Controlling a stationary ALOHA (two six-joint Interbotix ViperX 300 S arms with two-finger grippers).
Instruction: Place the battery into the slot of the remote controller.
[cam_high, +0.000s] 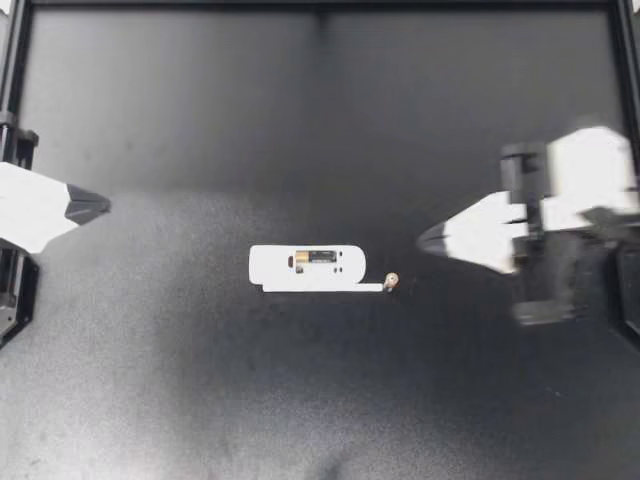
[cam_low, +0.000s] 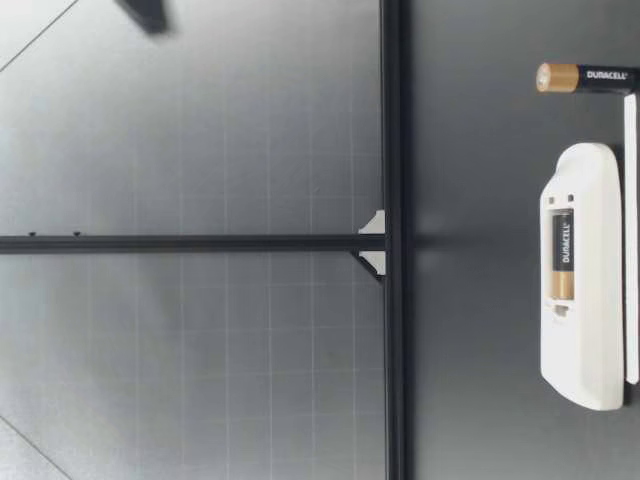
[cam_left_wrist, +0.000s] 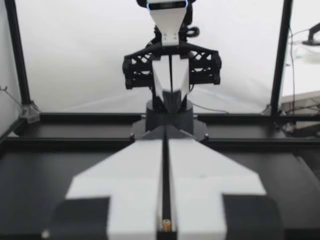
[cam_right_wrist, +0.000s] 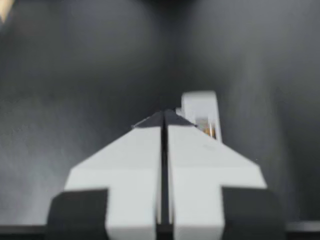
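The white remote (cam_high: 305, 266) lies face down at mid-table with its slot uncovered. One battery (cam_high: 318, 258) lies in the slot. A second battery (cam_high: 391, 281) stands upright just right of the remote. In the low view this battery (cam_low: 585, 77) has its gold end up, beside the remote (cam_low: 585, 300). My right gripper (cam_high: 422, 240) is shut and empty, a little right of the upright battery. My left gripper (cam_high: 105, 205) is shut and empty, far off at the left edge. In the right wrist view the remote (cam_right_wrist: 200, 111) is ahead of the shut gripper (cam_right_wrist: 162, 117).
A thin white cover strip (cam_high: 325, 288) lies along the remote's near side and reaches the upright battery; the low view shows this strip (cam_low: 630, 240) too. The black frame rail (cam_high: 320, 6) borders the table at the back. In the left wrist view my right arm (cam_left_wrist: 171, 75) faces me.
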